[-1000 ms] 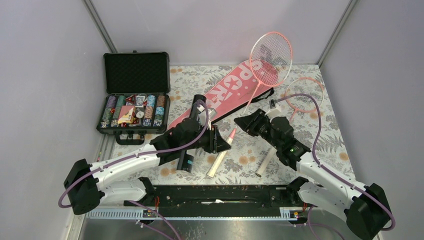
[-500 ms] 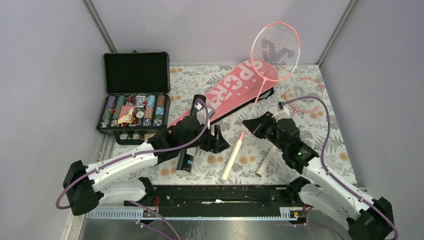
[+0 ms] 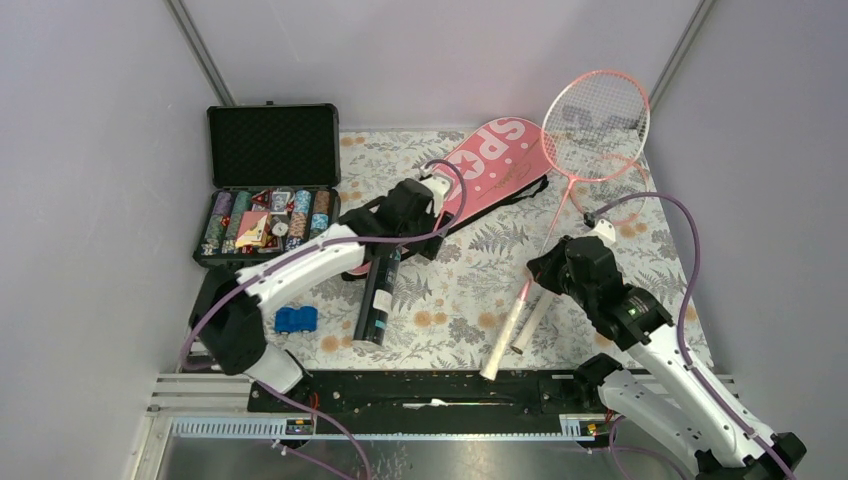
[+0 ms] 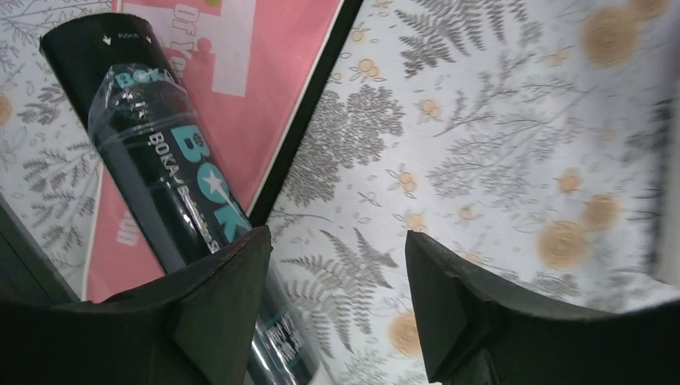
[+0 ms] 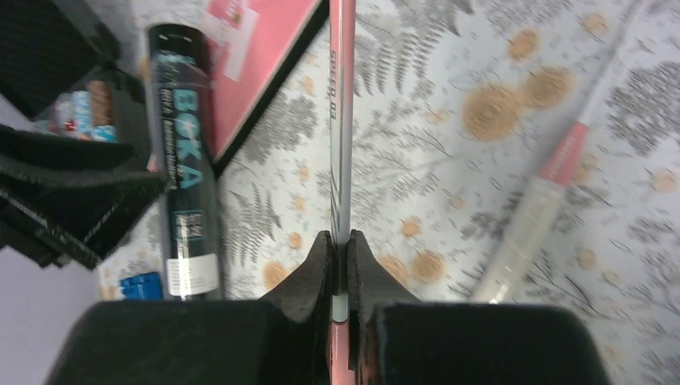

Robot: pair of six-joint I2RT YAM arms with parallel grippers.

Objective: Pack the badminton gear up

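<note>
From above, the right gripper is pinching a racket by its thin shaft, the pink head hanging over the tabletop's far right corner; it may swivel and slip. Left wrist: the left gripper is gaping empty above the tube. Right wrist: the jaws are clamping the shaft tight.

Plain pale lilac-grey walls, joined by slanting metal corner struts, enclose a white tablecloth printed with grey ferns and orange flowers under even light.
</note>
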